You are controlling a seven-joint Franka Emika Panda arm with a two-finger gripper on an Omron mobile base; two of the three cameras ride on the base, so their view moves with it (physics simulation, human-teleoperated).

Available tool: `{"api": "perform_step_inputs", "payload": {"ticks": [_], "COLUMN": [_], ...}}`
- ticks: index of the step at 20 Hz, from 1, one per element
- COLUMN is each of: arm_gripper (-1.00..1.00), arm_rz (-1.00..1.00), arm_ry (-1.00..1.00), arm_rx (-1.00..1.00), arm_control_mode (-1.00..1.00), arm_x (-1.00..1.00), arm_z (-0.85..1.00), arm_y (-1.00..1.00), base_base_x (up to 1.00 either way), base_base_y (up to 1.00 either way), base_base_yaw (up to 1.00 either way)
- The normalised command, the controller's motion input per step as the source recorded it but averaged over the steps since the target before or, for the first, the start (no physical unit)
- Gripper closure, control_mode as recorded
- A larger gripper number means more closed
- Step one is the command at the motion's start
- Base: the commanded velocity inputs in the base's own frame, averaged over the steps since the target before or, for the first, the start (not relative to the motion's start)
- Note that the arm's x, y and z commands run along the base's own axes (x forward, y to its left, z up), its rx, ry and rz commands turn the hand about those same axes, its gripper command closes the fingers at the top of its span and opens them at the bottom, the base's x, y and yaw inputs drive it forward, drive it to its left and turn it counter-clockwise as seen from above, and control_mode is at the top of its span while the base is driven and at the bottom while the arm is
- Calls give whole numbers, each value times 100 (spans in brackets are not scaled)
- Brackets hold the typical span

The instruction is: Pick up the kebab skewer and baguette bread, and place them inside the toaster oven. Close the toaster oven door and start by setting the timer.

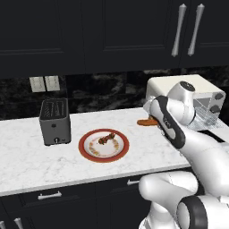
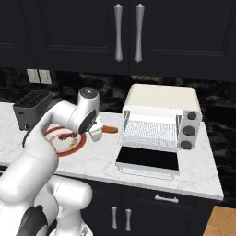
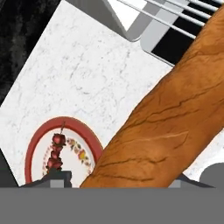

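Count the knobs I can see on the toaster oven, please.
3, stacked in a column on the right side of the toaster oven front: top knob, middle knob, bottom knob.

Even, flat rendered light keeps the white counter (image 1: 27, 147) bright and the cabinets (image 1: 89, 31) dim, with soft shadows and slight blur throughout.

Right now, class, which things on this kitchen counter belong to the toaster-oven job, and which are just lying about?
Belongs to the job:
- dark reddish-brown meat kebab skewer
- long orange-brown baguette
- cream-white boxy toaster oven
- its lowered dark glass door

Just lying about:
- dark grey slot toaster
- red-rimmed round plate
- white wall switches
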Motion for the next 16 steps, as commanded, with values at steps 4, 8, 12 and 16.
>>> {"api": "perform_step_inputs", "payload": {"ticks": [4,8,12,16], "arm_gripper": [100,100,100,100], "arm_rz": [3,9,7,2], "arm_ry": [-20,-19,-2,5], "arm_rx": [2,0,5,5], "arm_control_mode": [-100,-100,-100,-100], "arm_x": [1,14,79,64], "arm_z": [2,0,0,9], "arm_y": [-100,-100,-97,-75], "base_base_x": [0,0,0,0], "base_base_y": [0,0,0,0], "base_base_yaw": [0,0,0,0]}}
